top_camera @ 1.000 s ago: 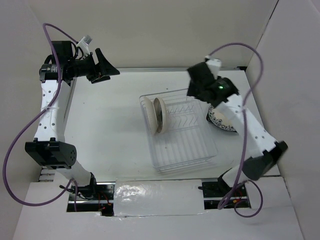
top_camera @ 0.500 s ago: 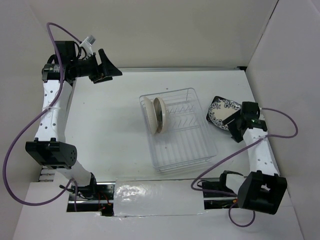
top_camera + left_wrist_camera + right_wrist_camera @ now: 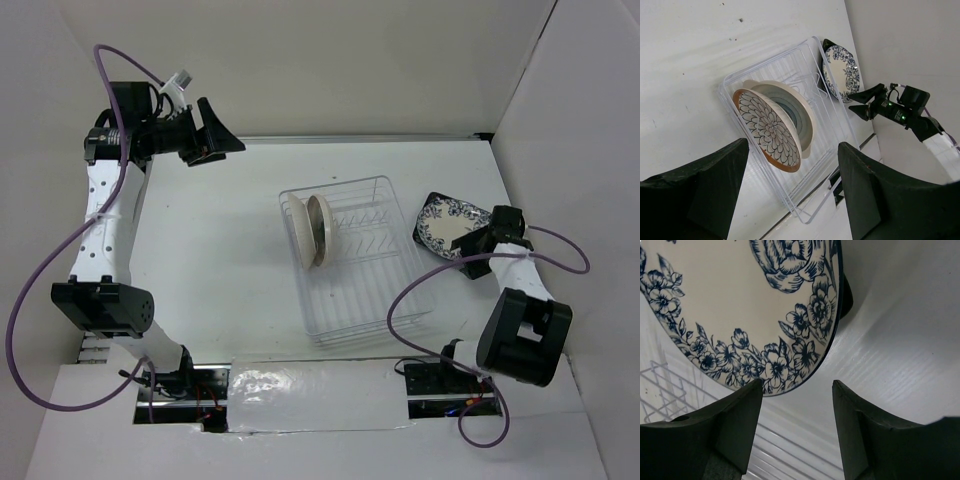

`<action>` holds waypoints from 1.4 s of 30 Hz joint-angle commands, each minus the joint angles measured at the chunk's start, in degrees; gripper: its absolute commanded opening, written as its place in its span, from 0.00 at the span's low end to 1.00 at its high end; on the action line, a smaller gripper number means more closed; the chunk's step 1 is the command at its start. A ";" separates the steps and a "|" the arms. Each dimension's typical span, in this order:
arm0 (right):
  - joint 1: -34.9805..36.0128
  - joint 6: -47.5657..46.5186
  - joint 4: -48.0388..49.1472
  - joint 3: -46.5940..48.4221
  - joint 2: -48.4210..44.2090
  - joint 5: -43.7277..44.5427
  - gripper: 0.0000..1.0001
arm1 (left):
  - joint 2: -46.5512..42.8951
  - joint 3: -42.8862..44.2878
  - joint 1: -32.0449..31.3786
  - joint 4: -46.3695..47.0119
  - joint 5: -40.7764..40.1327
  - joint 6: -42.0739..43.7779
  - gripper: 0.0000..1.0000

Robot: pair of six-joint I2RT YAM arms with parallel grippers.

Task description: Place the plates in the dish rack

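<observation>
The floral plate rests on a black stand just beside the right side of the dish rack; we cannot tell whether it touches the wire. The right fingers are spread apart and empty, low to the surface, with the plate's near rim between them. The left fingers hang high at the far left corner, also apart and holding nothing.

Our main worry is the grasp. The rim is held up off the surface by the stand, with open room below it, so one finger can slip underneath. If it arrives too high, it will likely shove the plate toward the rack or the far wall. A pinch on so little glazed rim could also slip once the plate's weight hangs from it.

The lift is the next danger. The rack wall is right alongside, and a swinging plate could clip it and jolt the rack. The radial-patterned plate and the pale plates behind it stand on edge at the rack's left end, and a knock might tip them.

The right arm's purple cable loops over the rack's near corner and may snag.
</observation>
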 commanded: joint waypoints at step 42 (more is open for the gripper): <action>-1.33 0.92 0.54 5.45 -12.53 -0.57 0.00 | 11.27 21.78 -14.08 -2.50 6.82 4.00 0.84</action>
